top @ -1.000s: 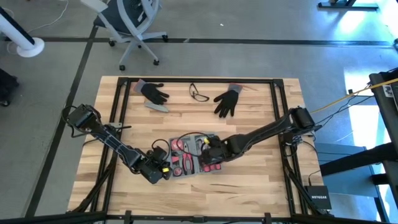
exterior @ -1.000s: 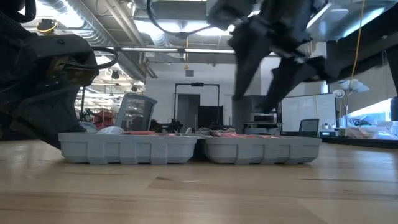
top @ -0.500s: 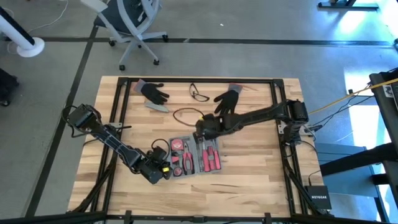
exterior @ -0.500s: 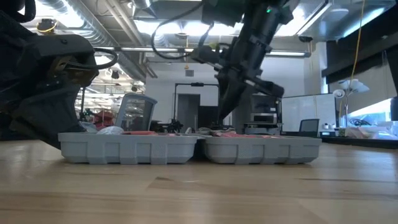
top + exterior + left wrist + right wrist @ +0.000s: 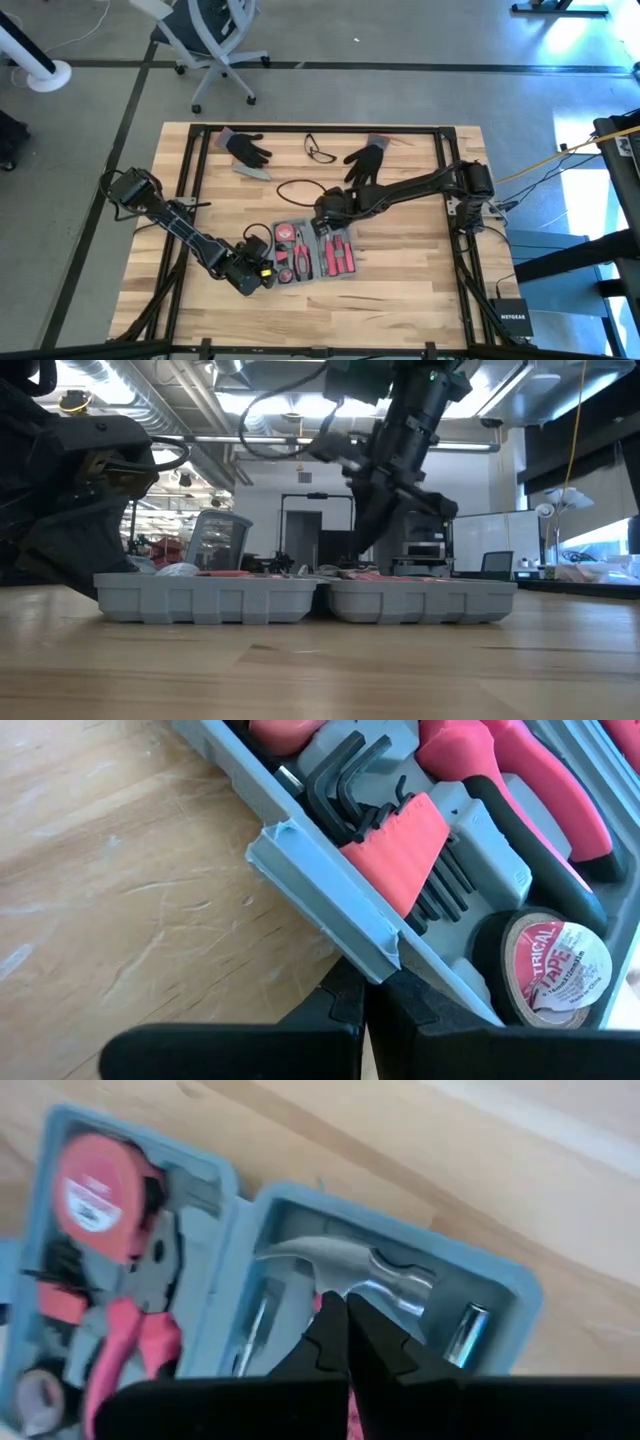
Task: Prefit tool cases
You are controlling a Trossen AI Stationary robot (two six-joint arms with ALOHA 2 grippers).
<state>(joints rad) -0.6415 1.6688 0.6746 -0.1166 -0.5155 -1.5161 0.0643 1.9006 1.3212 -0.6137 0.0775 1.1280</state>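
The blue-grey tool case lies open and flat on the wooden table, both halves up, showing red-handled tools, hex keys and a roll of tape. In the low view the tool case rests on its two bottoms. My left gripper is shut at the case's near left side. My right gripper is shut and points down over the case's far edge, its tips right at the hammer in the right half. My left gripper lies with its shut fingertips against the case's outer side wall, just under the rim beside a moulded tab. It comes slanting down from the table's left. The case stays flat on the table. My right gripper stands with shut tips at the hammer's neck; whether it touches I cannot tell.
Two black gloves, a pair of glasses and a small grey bar lie near the far edge. A black frame runs round the table. Bare wood lies right of the case.
My right gripper has moved from above the case's right half toward the table's far edge, turned at the wrist, and shut its fingers. It now stands over the case's far rim. The case and my left gripper have kept still.
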